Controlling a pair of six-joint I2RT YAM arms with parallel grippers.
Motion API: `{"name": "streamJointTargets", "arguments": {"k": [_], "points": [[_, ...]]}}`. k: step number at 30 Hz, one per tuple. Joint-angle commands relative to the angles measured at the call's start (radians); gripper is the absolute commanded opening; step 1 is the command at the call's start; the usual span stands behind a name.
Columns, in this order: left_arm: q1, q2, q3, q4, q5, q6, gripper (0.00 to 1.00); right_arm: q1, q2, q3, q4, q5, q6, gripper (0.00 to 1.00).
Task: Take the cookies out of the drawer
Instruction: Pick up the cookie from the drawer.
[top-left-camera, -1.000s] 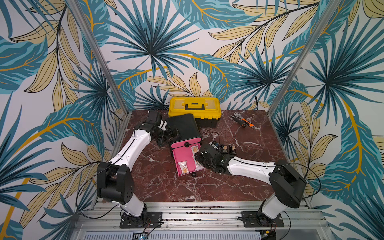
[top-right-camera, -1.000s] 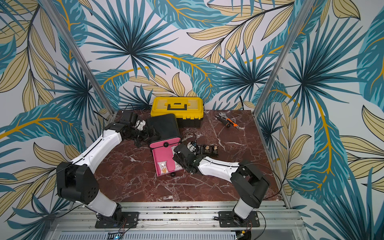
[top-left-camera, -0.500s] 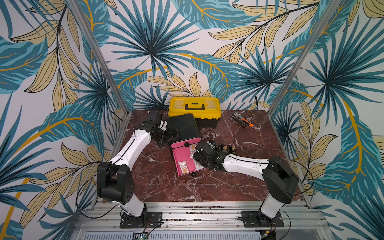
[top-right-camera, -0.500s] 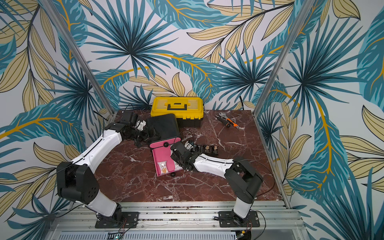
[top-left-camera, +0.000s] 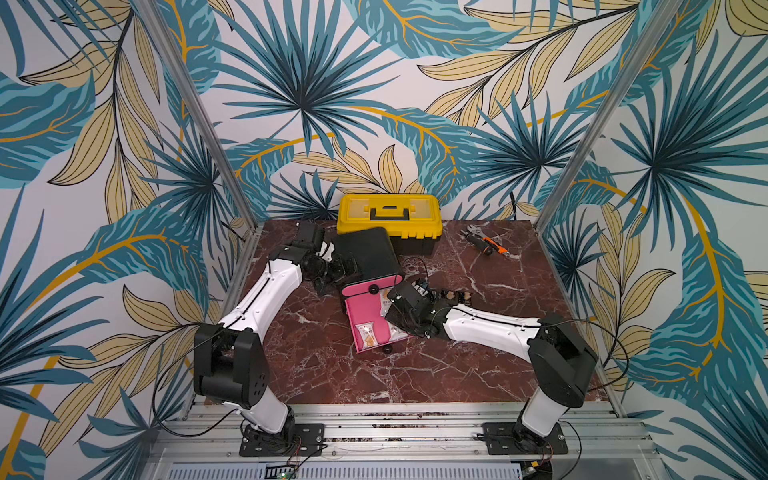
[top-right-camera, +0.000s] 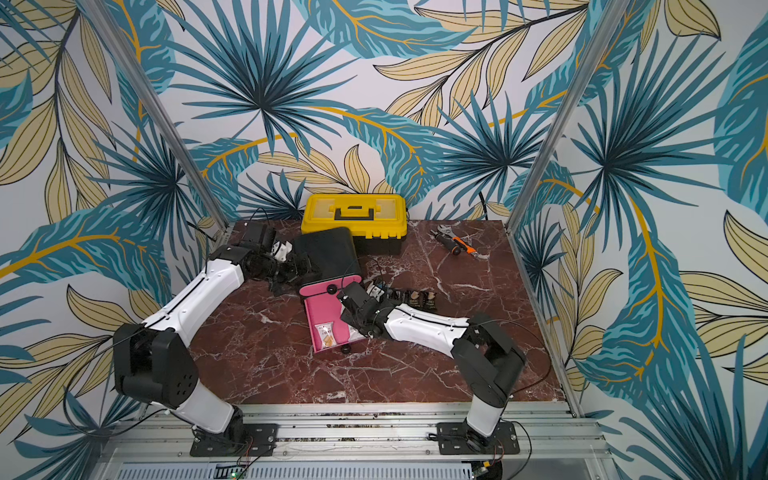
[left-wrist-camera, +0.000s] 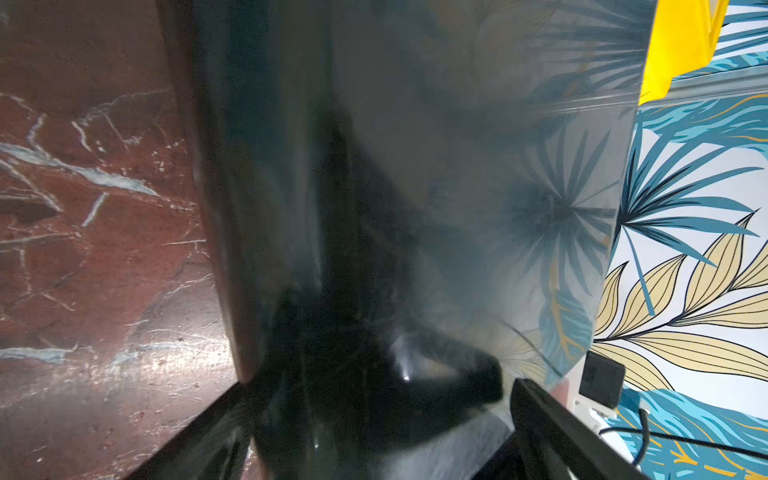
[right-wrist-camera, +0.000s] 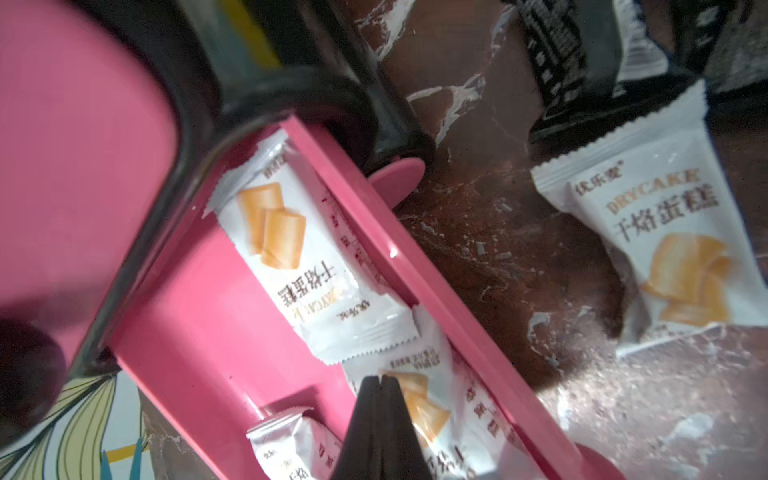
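Observation:
A pink drawer (top-left-camera: 361, 309) (right-wrist-camera: 199, 324) stands pulled out of a glossy black cabinet (top-left-camera: 365, 253). White cookies (right-wrist-camera: 299, 257) (top-left-camera: 368, 334) lie inside it. My right gripper (right-wrist-camera: 380, 378) is down in the drawer along its right wall, shut with its tips pinched on the face of a white cookie packet (right-wrist-camera: 440, 399). Another white packet (right-wrist-camera: 665, 249) and several black ones (top-left-camera: 453, 296) (top-right-camera: 415, 297) lie on the table right of the drawer. My left gripper (left-wrist-camera: 380, 390) (top-left-camera: 338, 268) is open and pressed against the cabinet's left side.
A yellow toolbox (top-left-camera: 388, 216) (top-right-camera: 353, 216) stands right behind the cabinet. Orange-and-black hand tools (top-left-camera: 486, 245) (top-right-camera: 459, 245) lie at the back right. Metal posts and patterned walls close in the red marble table (top-left-camera: 374, 374) on three sides.
My right gripper has moved left from beside the drawer to inside it and has closed its jaws. The left arm and the cabinet have stayed put.

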Motion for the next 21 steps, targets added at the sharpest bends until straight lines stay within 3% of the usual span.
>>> {"name": "streamJointTargets", "arguments": {"k": [1,4,7,21], "points": [[-0.003,-0.027,-0.001,-0.012,-0.005,0.018,1.0,0.033,-0.02,0.046,-0.175,0.043,-0.078,0.19],[-0.002,-0.036,-0.01,-0.012,-0.007,0.018,1.0,0.05,-0.031,0.044,-0.227,0.051,-0.096,0.47],[-0.003,-0.04,-0.019,-0.013,-0.008,0.015,1.0,0.061,-0.037,0.041,-0.265,0.062,-0.115,0.59],[-0.003,-0.062,-0.019,-0.038,-0.008,0.012,1.0,0.063,0.09,0.146,-0.285,0.028,-0.269,0.63]]}}
